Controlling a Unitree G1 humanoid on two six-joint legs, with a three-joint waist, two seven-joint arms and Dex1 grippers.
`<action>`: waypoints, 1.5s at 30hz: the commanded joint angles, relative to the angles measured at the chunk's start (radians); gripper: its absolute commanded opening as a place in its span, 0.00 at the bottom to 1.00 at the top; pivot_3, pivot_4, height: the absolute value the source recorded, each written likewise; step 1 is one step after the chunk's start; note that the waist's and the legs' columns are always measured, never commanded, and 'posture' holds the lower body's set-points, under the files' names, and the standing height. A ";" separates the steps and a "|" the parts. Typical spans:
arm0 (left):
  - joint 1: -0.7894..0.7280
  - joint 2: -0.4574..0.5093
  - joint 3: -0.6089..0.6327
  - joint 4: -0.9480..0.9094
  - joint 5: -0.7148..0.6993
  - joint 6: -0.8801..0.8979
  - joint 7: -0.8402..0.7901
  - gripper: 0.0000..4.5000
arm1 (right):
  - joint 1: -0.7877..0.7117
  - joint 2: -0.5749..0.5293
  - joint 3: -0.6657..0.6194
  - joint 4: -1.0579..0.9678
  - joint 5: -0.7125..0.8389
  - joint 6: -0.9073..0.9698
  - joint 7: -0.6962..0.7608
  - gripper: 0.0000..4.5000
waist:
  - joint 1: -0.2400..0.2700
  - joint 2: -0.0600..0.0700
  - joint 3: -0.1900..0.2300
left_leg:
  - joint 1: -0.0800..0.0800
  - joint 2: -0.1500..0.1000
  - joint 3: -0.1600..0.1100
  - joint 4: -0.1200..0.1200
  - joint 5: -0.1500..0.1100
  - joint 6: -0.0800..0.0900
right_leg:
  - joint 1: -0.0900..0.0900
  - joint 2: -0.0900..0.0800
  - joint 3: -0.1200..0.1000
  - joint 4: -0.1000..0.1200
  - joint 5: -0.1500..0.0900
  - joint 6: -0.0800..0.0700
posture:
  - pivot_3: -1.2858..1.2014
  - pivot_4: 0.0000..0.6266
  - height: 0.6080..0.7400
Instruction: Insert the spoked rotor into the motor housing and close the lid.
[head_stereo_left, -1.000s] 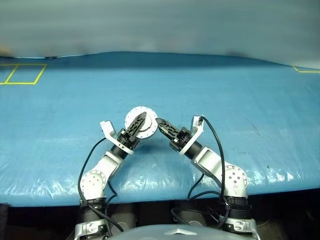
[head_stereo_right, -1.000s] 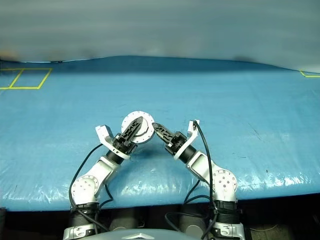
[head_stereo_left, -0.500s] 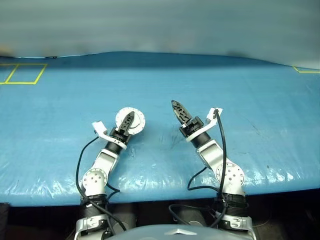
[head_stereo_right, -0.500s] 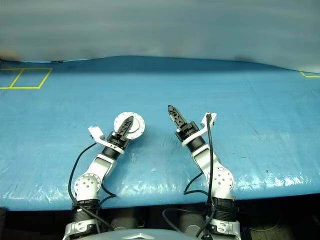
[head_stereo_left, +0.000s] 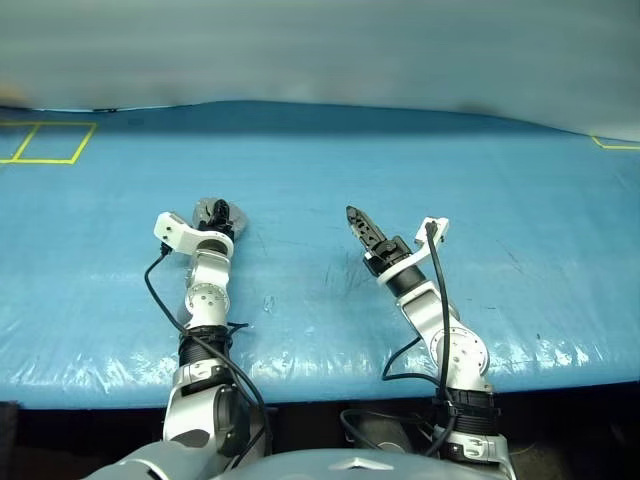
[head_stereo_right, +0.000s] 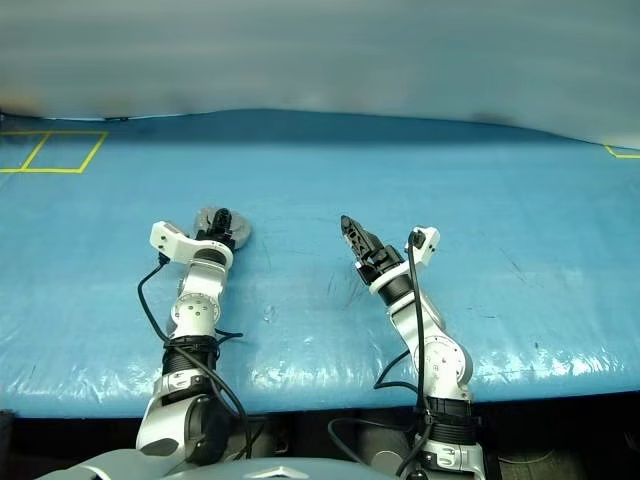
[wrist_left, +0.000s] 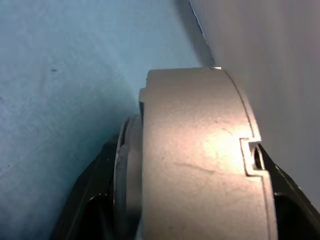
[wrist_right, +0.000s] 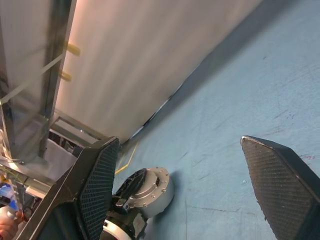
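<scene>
Your left gripper (head_stereo_left: 219, 212) is pinching the motor housing (head_stereo_right: 214, 221) w/ lid shut, holding it low over the blue table cover (head_stereo_left: 520, 200), left of centre. Rotor's hidden, can't tell where it's sitting. Your right gripper (head_stereo_right: 350, 232) is hanging w/ fingers spread wide, empty, well apart from the housing.

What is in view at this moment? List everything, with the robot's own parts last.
motor housing: one, silver-grey, lid closed, held in the left gripper just above the table, left of centre
table: one, covered in a blue sheet
yellow tape outlines: two, yellow, far left and far right corners of the table
left gripper: one, black fingers, shut on the motor housing
right gripper: one, black fingers, open and holding nothing, raised over the table, right of centre
</scene>
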 joint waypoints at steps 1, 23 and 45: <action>-0.001 0.012 0.008 -0.048 0.051 -0.045 0.048 0.89 | -0.010 0.003 0.001 -0.021 -0.011 -0.012 0.004 0.92 | 0.001 0.000 0.000 | 0.000 0.000 0.000 0.000 0.000 0.000 | 0.000 0.000 0.000 0.000 0.000 0.000 | 0.52 0.24 1.00; 0.267 0.280 -0.287 -0.463 0.144 0.030 -0.461 0.99 | -0.036 -0.141 0.044 0.067 -0.414 -0.271 0.057 0.92 | 0.001 -0.001 -0.001 | 0.003 0.001 0.003 0.000 0.001 -0.002 | 0.002 0.000 0.001 0.001 -0.001 -0.005 | 0.52 0.24 1.00; 0.387 0.489 -0.672 -0.406 0.515 -0.123 -0.887 1.00 | 0.032 -0.401 0.210 0.074 -0.713 -0.334 0.280 1.00 | 0.004 0.000 -0.001 | 0.011 0.002 0.007 -0.004 0.002 -0.003 | 0.002 -0.001 0.004 0.004 -0.004 -0.009 | 0.52 0.24 1.00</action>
